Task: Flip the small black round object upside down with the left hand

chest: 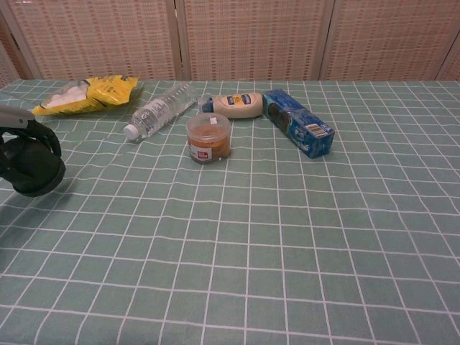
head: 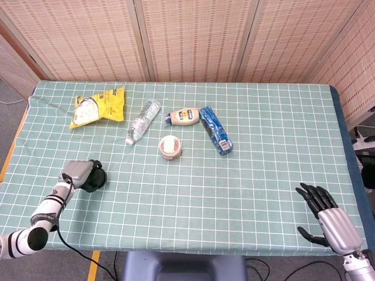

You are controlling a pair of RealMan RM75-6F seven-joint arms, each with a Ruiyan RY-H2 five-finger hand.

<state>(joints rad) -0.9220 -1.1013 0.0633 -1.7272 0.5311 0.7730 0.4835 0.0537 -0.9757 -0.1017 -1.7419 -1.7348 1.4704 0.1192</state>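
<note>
The small black round object (head: pixel 95 178) is in the grip of my left hand (head: pixel 76 171) at the near left of the table. In the chest view the black object (chest: pixel 30 167) hangs low over the green checked cloth at the left edge, with dark fingers (chest: pixel 14 140) curled around it and the left hand (chest: pixel 16 115) partly cut off by the frame. Whether it touches the cloth I cannot tell. My right hand (head: pixel 325 218) rests at the near right corner with its fingers apart and nothing in it; it shows only in the head view.
Toward the back lie a yellow snack bag (head: pixel 96 106), a clear water bottle (head: pixel 142 120), a squeeze bottle (head: pixel 184 116) and a blue box (head: pixel 215 129). A small lidded jar (head: pixel 170 146) stands in front of them. The table's near edge (head: pixel 176 249) runs close to both hands.
</note>
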